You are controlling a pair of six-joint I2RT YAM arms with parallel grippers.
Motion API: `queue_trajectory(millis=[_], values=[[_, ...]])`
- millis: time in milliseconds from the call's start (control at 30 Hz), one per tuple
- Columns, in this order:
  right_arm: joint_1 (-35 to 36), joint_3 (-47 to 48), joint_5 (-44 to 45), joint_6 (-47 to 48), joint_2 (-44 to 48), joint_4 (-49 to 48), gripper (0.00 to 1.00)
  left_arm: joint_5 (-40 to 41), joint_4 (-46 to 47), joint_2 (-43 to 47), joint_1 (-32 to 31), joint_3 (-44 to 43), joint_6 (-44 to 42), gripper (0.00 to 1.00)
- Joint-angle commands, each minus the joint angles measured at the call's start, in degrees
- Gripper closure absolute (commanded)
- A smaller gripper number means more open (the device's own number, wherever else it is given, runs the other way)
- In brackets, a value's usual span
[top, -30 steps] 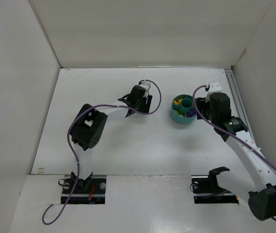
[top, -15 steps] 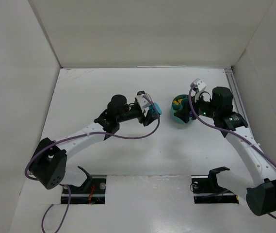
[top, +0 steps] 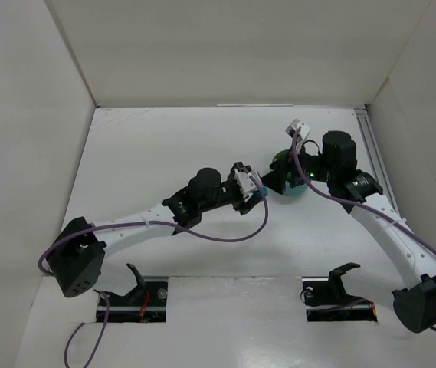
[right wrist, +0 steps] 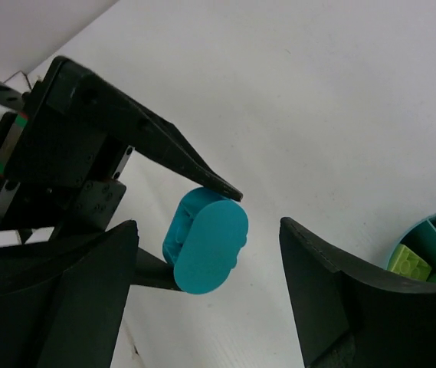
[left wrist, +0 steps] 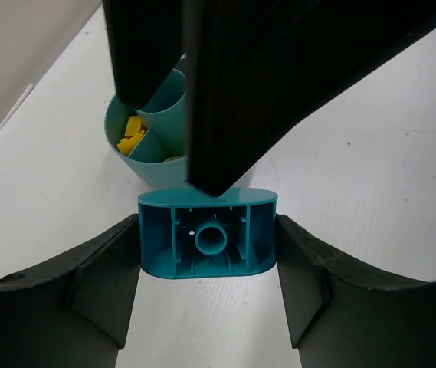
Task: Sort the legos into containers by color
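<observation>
"One teal brick (left wrist: 208, 244) sits outside the bowl. Where exactly?"

"It is pinched between the fingers of the left gripper (top: 258, 188), over the white table (left wrist: 371, 153), just beside the teal bowl (left wrist: 150, 167)."

"And the right gripper (right wrist: 210, 307)?"

"It is spread wide and holds nothing, close by the bowl's rim. Yellow bricks (left wrist: 132, 136) lie in one compartment and a yellow-green brick (right wrist: 409, 262) in another."
</observation>
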State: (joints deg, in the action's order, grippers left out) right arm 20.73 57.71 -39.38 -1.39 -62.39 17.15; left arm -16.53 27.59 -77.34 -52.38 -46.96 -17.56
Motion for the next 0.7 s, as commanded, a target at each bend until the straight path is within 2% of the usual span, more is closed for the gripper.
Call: queue_trajectory(millis=[0, 200, 433, 667], values=[[1.94, 3.19, 1.93, -1.07, -1.15, -0.72, 0.20, 7.56, 2.29, 1.32, -2.46, -1.47, -2.13, 0.60], [3.09, 4.25, 1.93, -1.07, -4.49, 0.51, 0.20, 13.18, 4.30, 1.32, -4.49, -1.47, -3.36, 0.60], [4.32, 4.25, -0.52, -0.55, -6.43, 1.13, 0.21, 15.66, 6.32, 2.37, -5.01, 0.29, -4.41, 0.60], [6.42, 4.77, -1.05, 0.86, -7.65, 3.86, 0.35, 15.66, 7.47, 2.37, -5.01, 0.29, -4.94, 0.60]])
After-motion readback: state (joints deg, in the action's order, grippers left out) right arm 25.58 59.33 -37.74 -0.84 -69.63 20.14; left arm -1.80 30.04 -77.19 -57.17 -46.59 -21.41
